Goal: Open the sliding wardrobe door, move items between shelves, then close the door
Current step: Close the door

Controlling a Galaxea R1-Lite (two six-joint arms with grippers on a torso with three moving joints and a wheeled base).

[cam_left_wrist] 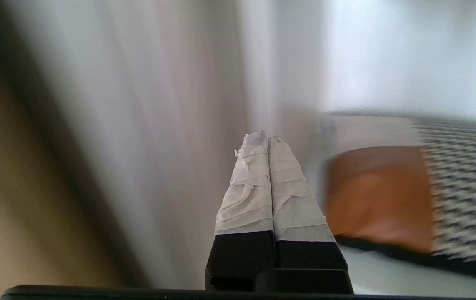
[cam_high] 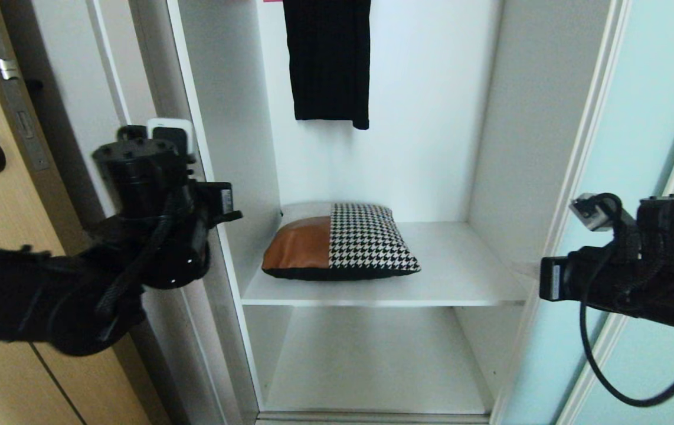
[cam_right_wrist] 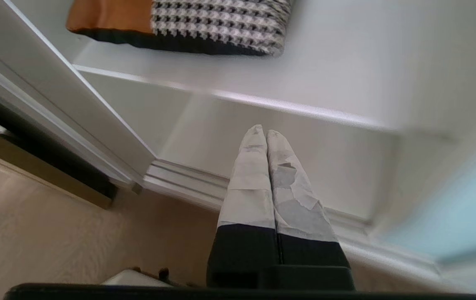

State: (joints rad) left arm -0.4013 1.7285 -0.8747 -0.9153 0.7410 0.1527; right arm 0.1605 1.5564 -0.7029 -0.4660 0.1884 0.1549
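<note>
Inside, the open wardrobe shows the patchwork pillow (cam_high: 340, 242) lying flat on the upper white shelf (cam_high: 467, 277), toward its left and back edges, tan panel to the left. The lower shelf (cam_high: 372, 360) sits beneath it. A black garment (cam_high: 328, 59) hangs above. The sliding wardrobe door (cam_high: 638, 177) stands pushed to the right. The left gripper (cam_left_wrist: 268, 139) hangs outside the wardrobe's left wall, jaws pressed together on nothing. The right gripper (cam_right_wrist: 263, 132) hangs before the glass door, jaws likewise pressed together and empty.
</note>
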